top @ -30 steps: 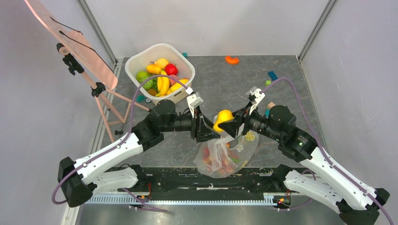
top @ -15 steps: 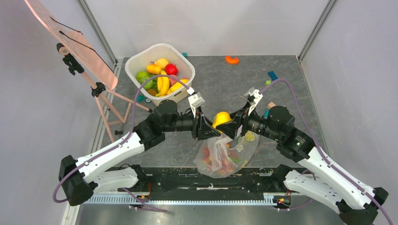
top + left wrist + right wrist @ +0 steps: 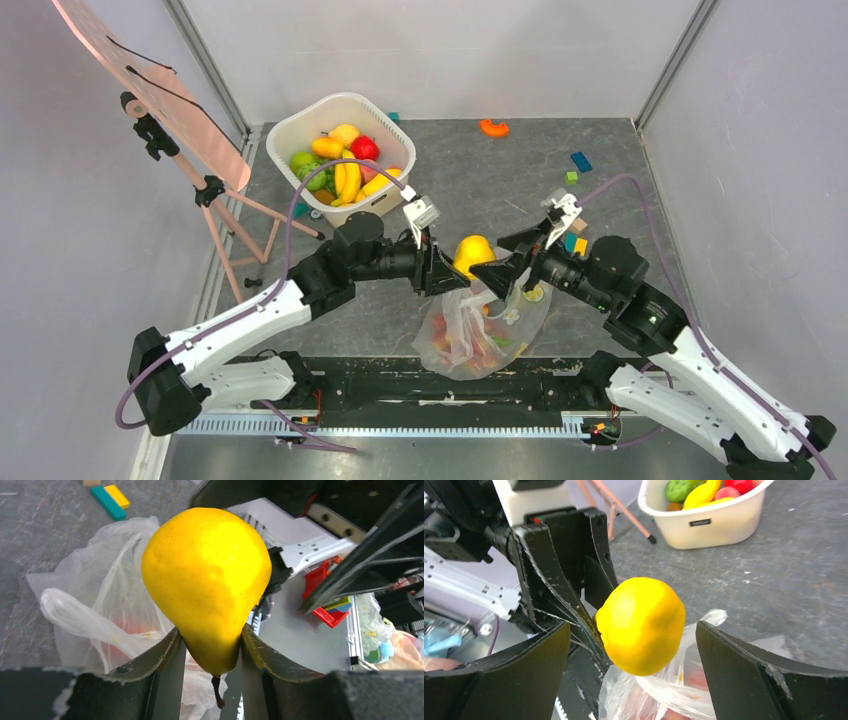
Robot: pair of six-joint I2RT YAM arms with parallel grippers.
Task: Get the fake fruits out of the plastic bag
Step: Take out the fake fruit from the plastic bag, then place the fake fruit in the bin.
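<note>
Pulling back to the right since a second ago, the right gripper (image 3: 497, 270) now stands spread wide, its fingers (image 3: 744, 672) flanking the yellow pear (image 3: 472, 252) without touching it. The left gripper (image 3: 447, 272) pinches the pear's narrow stem end, holding it in the air above the plastic bag (image 3: 470, 335), which lies crumpled on the table (image 3: 480, 180) with red fruits (image 3: 452, 347) inside

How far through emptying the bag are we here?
Done: the yellow pear is out of the plastic bag. In hand: the left hand clamps it; the right hand is open, not gripping. Left: red and orange fruits lie inside the bag.
</note>
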